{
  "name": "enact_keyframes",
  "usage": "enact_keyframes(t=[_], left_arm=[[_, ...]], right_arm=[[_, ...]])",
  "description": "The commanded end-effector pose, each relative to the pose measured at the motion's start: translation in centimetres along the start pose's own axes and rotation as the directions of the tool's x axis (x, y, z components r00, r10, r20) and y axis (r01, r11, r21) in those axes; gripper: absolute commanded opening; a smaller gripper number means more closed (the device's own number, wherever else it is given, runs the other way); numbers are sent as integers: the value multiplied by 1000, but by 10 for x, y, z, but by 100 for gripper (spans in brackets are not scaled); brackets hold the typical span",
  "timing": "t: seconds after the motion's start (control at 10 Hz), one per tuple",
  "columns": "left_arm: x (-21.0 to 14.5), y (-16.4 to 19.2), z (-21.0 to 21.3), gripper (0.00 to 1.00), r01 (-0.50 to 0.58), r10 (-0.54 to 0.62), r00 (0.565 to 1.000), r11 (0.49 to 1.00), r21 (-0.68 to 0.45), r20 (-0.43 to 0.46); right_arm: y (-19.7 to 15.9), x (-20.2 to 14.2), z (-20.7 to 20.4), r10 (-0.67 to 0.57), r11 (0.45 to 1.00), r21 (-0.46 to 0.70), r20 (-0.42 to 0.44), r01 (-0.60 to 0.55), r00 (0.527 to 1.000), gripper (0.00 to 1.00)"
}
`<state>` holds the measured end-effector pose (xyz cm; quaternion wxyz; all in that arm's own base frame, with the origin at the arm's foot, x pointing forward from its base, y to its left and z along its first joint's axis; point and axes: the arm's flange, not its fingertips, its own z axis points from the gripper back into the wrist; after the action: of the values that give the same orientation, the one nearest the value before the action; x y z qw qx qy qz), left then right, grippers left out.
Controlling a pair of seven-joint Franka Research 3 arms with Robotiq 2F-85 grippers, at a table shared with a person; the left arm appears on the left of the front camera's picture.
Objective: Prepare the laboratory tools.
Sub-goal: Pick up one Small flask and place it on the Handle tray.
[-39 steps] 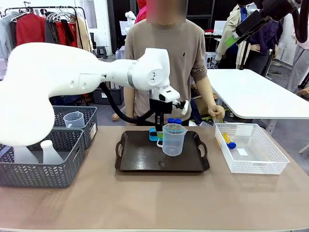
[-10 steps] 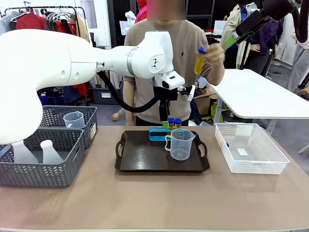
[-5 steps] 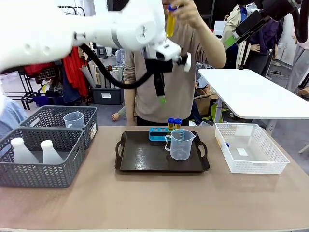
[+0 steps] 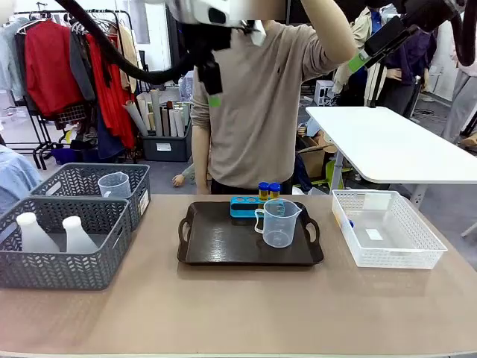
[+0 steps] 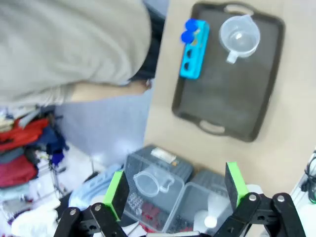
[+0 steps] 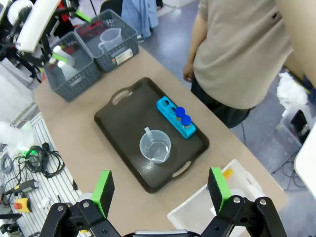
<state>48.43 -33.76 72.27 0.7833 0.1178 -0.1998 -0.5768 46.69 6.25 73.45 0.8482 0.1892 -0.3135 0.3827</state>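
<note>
Beaker [image 4: 279, 222] stands on the tray [image 4: 216, 242], just near of the blue tube rack [image 4: 246, 206] with two capped tubes [image 4: 269, 189]; thin clear plastic, likely light, slick, squashable, so take its handle or rim. Left hand [image 5: 176, 190] and right hand [image 6: 160, 188] hang high above the bench, both wide and empty

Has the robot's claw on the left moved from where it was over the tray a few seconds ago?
Yes. The left gripper has risen high above the black tray and shifted left, now level with the person's chest.
</note>
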Motion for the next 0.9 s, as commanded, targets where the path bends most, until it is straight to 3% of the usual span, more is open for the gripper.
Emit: enact_keyframes(t=[0.0, 0.4, 0.5, 0.6, 0.8], left_arm=[[-28, 1, 14, 100, -118, 124, 990, 989, 84, -69], [-104, 29, 46, 100, -352, 368, 926, 922, 163, -82], [-116, 32, 46, 100, -371, 387, 918, 914, 163, -81], [-108, 29, 39, 100, -317, 328, 940, 941, 117, -91], [-109, 43, 52, 100, -343, 357, 931, 927, 153, -78]], right_arm=[[1, 0, 1, 2, 1000, 0, 2, -2, 1000, 100], [1, 0, 1, 2, 1000, 0, 2, -2, 1000, 100], [1, 0, 1, 2, 1000, 0, 2, -2, 1000, 100], [1, 0, 1, 2, 1000, 0, 2, -2, 1000, 100], [1, 0, 1, 2, 1000, 0, 2, -2, 1000, 100]])
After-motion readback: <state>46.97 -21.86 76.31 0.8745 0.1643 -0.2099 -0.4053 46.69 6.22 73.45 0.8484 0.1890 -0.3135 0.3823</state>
